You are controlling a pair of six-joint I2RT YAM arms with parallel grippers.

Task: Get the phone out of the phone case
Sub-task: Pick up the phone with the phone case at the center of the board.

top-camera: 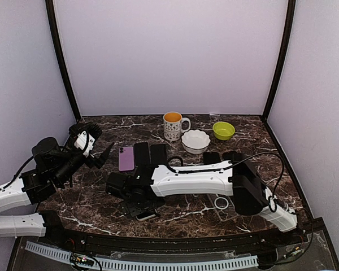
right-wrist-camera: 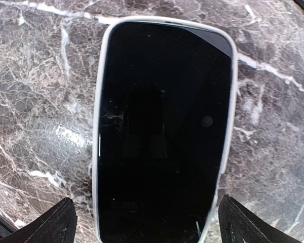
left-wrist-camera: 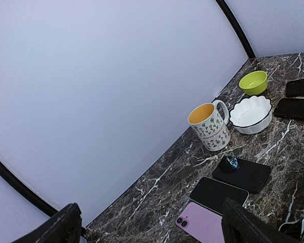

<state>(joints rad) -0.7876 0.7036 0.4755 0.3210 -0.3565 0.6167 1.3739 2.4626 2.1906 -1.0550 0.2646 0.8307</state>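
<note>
A phone with a black screen (right-wrist-camera: 162,131) lies face up on the marble table in a white case (right-wrist-camera: 97,152). In the top view it shows as a small pale-edged slab (top-camera: 146,215) near the front. My right gripper (right-wrist-camera: 149,223) is open right above it, with one finger to each side of the phone's long edges and neither touching. In the top view the right gripper (top-camera: 138,204) reaches left across the table. My left gripper (top-camera: 97,148) is open and empty, raised at the left and aimed at the back wall; its fingers (left-wrist-camera: 66,225) frame the left wrist view.
A purple phone (top-camera: 126,158) and two black phones (top-camera: 142,153) (top-camera: 158,153) lie in a row mid-table. A patterned mug (top-camera: 173,125), a white bowl (top-camera: 195,140) and a green bowl (top-camera: 224,130) stand at the back. A white ring (top-camera: 221,202) lies by the right arm.
</note>
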